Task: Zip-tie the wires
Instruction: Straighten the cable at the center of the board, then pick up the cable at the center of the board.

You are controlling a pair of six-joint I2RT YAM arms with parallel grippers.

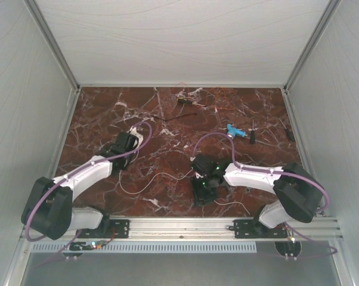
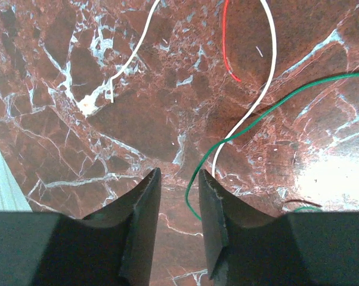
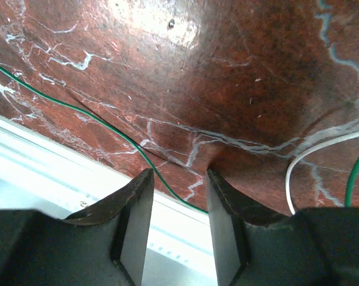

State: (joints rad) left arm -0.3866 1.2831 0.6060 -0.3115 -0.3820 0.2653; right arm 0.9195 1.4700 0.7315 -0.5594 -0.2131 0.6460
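Note:
The wires lie loose on the marble table [image 1: 167,149]. A thin white strand [image 1: 145,180] curls at the middle front, and a small tangle [image 1: 187,98] lies at the back. In the left wrist view a white wire [image 2: 270,83], a red wire [image 2: 226,47] and a green wire [image 2: 251,119] run just ahead of my open, empty left gripper [image 2: 179,179]. The green one ends between the fingertips, untouched. My right gripper [image 3: 178,174] is open and empty over a green wire [image 3: 96,116] near the table's front edge. A white wire [image 3: 322,149] lies to its right.
A short black strip [image 1: 179,117] lies at the back centre. A blue tool [image 1: 233,130] and a small screwdriver [image 1: 253,132] lie at the back right. An aluminium rail [image 1: 185,226] runs along the front edge. Walls close in the left, right and back.

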